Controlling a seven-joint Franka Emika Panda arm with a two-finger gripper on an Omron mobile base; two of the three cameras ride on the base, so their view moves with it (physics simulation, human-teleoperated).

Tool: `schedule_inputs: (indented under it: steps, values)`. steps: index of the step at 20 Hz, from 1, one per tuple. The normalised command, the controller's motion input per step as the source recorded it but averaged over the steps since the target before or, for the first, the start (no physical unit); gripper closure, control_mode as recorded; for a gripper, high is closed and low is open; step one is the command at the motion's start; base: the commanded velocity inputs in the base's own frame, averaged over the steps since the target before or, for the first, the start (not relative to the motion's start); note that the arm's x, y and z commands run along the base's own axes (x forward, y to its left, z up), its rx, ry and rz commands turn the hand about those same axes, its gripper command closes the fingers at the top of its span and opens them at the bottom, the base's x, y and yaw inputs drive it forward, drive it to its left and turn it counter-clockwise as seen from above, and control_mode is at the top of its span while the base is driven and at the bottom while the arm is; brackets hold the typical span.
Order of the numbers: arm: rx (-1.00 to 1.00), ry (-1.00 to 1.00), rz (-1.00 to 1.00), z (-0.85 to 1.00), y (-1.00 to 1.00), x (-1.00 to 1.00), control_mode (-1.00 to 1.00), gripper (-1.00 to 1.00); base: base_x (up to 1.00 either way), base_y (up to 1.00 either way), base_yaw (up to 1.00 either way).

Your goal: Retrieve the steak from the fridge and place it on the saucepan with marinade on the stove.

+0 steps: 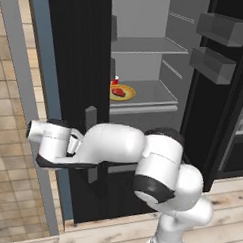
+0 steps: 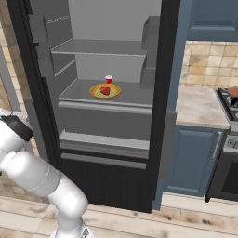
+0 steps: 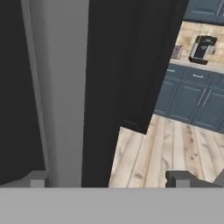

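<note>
The fridge point(image 1: 147, 24) stands with both doors swung wide. On its lower shelf the dark-red steak point(image 1: 119, 92) point(image 2: 105, 91) lies on a yellow-rimmed plate point(image 2: 96, 91), with a small red cup point(image 2: 109, 79) just behind it. My gripper point(image 3: 109, 179) is open and holds nothing. Its fingertips point(image 3: 37, 179) stand far apart beside the grey bar handle point(image 3: 61, 87) of the left door. In the left base view the hand point(image 1: 50, 138) sits low, left of that handle point(image 1: 89, 142), well below and left of the steak. The stove point(image 2: 230, 100) shows at the right edge, with an orange-brown sliver of the saucepan point(image 2: 234, 92) on it.
The open left door point(image 1: 78, 66) stands between my hand and the shelves. The right door carries grey bins point(image 1: 213, 62). A beige counter point(image 2: 197, 107) over blue cabinets point(image 2: 193, 158) lies between fridge and stove. Wooden floor point(image 3: 162, 153) and more blue cabinets point(image 3: 192, 96) lie beyond the hand.
</note>
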Motion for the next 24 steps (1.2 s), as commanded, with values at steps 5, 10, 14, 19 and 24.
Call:
schedule_inputs:
  steps: [5,10,14,19,24]
  values:
    - [-0.10,0.14,-0.01,0.06,0.34,0.00,-1.00,-1.00,0.00,0.00,0.00]
    - [0.00,0.06,0.01,0.00,0.38,0.18,-1.00,-1.00,0.00,0.00,0.00]
    - [0.00,0.02,0.01,0.17,0.06,-0.52,-1.00,-1.00,0.00,0.00,0.00]
    - [0.01,0.04,0.01,0.21,-0.23,-0.99,-1.00,-1.00,0.00,0.00,0.00]
    - [0.13,0.00,0.03,0.00,-1.00,-1.00,-1.00,-1.00,0.00,0.00,0.00]
